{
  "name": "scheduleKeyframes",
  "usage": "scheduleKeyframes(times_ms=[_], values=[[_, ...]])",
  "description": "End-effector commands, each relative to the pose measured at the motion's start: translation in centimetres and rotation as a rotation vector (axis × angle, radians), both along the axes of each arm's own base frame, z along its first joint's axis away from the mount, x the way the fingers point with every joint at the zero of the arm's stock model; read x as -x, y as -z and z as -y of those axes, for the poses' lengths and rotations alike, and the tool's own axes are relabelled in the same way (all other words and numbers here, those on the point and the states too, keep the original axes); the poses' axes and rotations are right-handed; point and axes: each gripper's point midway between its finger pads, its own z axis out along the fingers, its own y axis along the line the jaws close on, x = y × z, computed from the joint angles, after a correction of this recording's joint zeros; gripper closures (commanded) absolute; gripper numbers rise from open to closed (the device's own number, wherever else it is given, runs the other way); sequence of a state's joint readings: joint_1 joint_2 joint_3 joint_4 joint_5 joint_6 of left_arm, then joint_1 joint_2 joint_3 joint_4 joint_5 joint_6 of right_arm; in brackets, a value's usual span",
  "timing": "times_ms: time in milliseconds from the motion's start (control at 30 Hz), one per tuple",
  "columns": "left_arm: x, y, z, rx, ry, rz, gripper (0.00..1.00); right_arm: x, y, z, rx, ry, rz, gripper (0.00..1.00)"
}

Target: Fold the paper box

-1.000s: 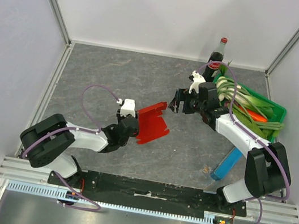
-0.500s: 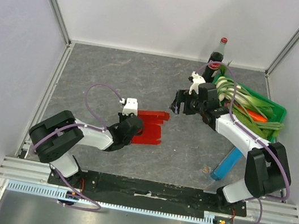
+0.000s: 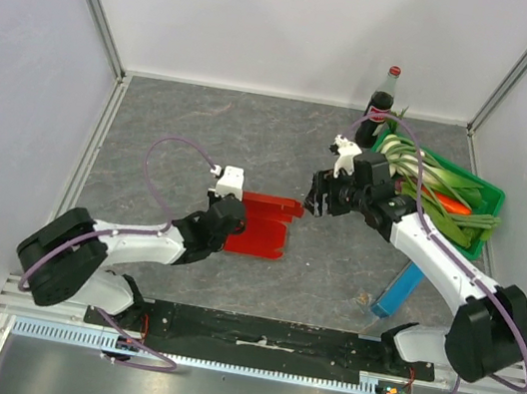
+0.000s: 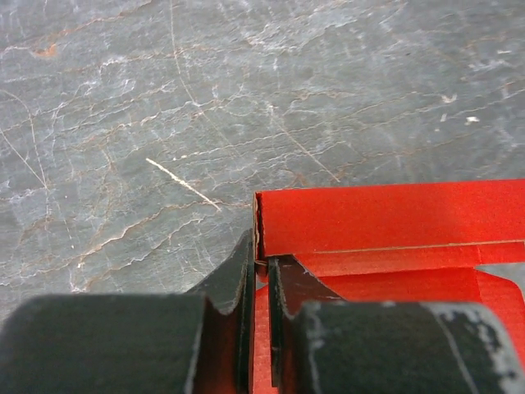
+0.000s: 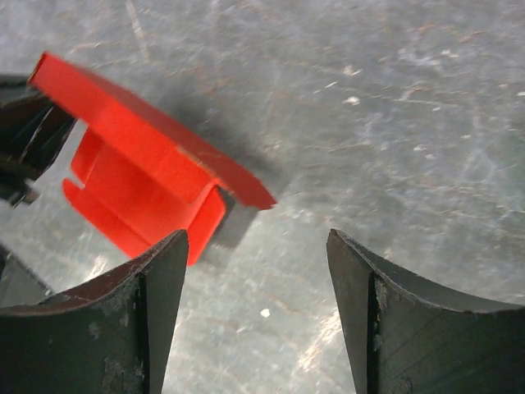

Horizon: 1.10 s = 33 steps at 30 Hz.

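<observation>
The paper box (image 3: 263, 227) is a bright red die-cut sheet lying partly folded in mid-table, its notched flaps pointing right. My left gripper (image 3: 230, 222) is at the box's left end. In the left wrist view the gripper (image 4: 261, 261) is shut on the thin upright left edge of the red box (image 4: 385, 217). My right gripper (image 3: 318, 195) hovers just right of the box's far corner, open and empty. In the right wrist view the gripper (image 5: 258, 246) has bare table between its fingers, and the box (image 5: 139, 176) lies ahead to the left, one flap raised.
A green crate (image 3: 494, 198) holding leeks (image 3: 429, 174) and something orange stands at the back right. A dark bottle (image 3: 382, 98) with a red cap stands behind it. A narrow blue box (image 3: 400, 289) lies near the right arm's base. Walls enclose the table.
My left gripper has shut on the box's left edge, and the box has turned and settled flatter, square to the table. My right gripper has moved towards the box and narrowed a little.
</observation>
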<state>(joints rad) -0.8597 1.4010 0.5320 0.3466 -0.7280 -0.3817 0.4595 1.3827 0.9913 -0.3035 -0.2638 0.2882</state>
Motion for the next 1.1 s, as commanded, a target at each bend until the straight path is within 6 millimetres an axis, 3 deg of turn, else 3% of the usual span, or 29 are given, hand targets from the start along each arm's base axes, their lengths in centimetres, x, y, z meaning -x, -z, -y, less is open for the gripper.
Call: scheduleKeyframes(times_ms=[0,100,233,433,567,1067], values=[[0.9,-2.0,0.5,0.022,0.066,-0.011,0.98,3.6,-3.2,-2.1,-0.069,-0.054,-0.039,0.25],[1.4,-3.0,0.1,0.048,0.068,-0.002,0.98,4.4,-6.4,-4.2,-0.179,-0.026,-0.056,0.27],[1.5,-4.3,-0.5,0.056,0.049,0.025,0.98,5.3,-8.2,-6.8,-0.185,0.012,-0.058,0.27],[1.2,-5.9,-0.8,0.045,0.035,0.053,0.98,4.4,-6.8,-8.4,-0.199,0.086,-0.109,0.38],[1.3,-6.5,-1.0,0.061,0.033,0.068,0.98,3.5,-6.9,-8.8,-0.199,0.094,-0.089,0.38],[1.7,-7.6,-1.1,0.116,0.032,0.084,0.98,4.9,-5.0,-11.2,-0.408,0.114,-0.246,0.38]])
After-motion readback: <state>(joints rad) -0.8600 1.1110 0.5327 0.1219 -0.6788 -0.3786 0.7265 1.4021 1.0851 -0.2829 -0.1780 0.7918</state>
